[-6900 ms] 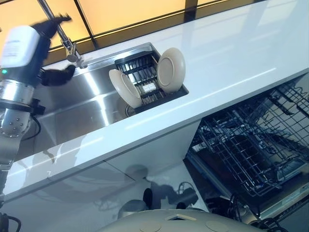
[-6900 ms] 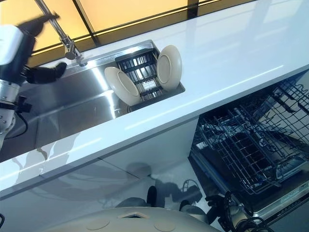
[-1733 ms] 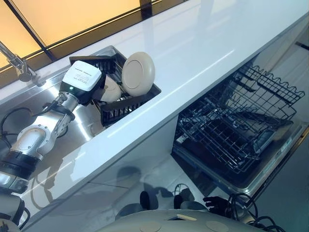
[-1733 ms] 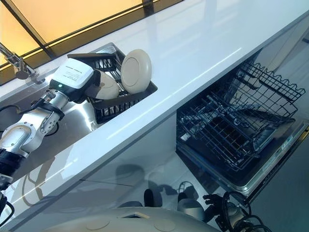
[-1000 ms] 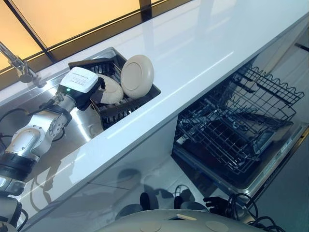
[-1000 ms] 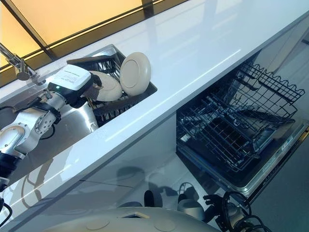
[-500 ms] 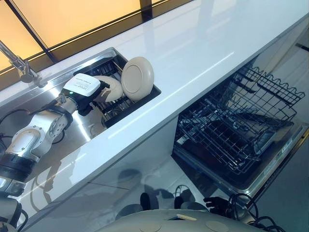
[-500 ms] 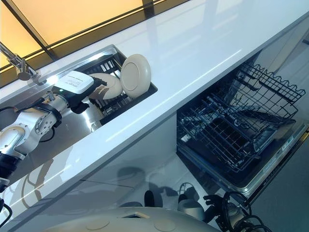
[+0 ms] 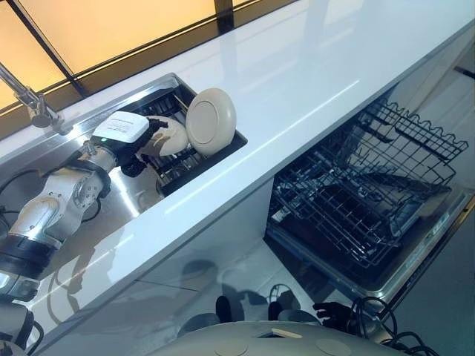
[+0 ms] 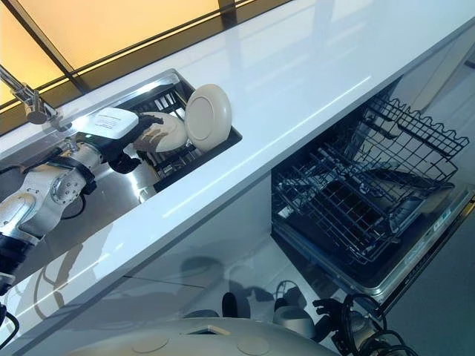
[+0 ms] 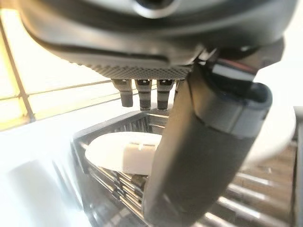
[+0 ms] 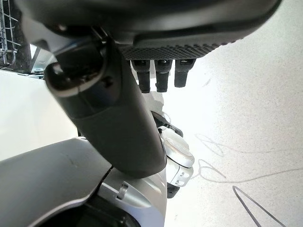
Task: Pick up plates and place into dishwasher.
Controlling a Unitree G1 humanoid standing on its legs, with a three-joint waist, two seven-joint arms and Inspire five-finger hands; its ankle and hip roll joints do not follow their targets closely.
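Sink (image 9: 111,200): we see a steel basin set into the white counter (image 9: 312,67), with a dark dish rack (image 9: 200,152) at its right end.
Plates: we count two cream ones in the rack. The near plate (image 9: 169,137) leans low, partly behind the hand; the far plate (image 9: 211,121) stands almost upright just beside it, its underside facing us.
Left hand (image 9: 137,144): we find it at the near plate, dark fingers (image 10: 152,133) lying over the plate's rim. In the left wrist view the thumb (image 11: 203,156) stands in front of the plate's edge (image 11: 120,153) and the fingertips hang straight above it; we cannot tell whether they actually clamp the plate.
Right hand (image 12: 113,118): we see it in its wrist view, fingers straight and relaxed, holding nothing, above the pale floor (image 12: 246,113).
Dishwasher (image 9: 371,200): open below the counter to the right, its wire racks (image 9: 349,215) pulled out, well apart from the plates.
Faucet (image 9: 30,100): at the sink's back left.
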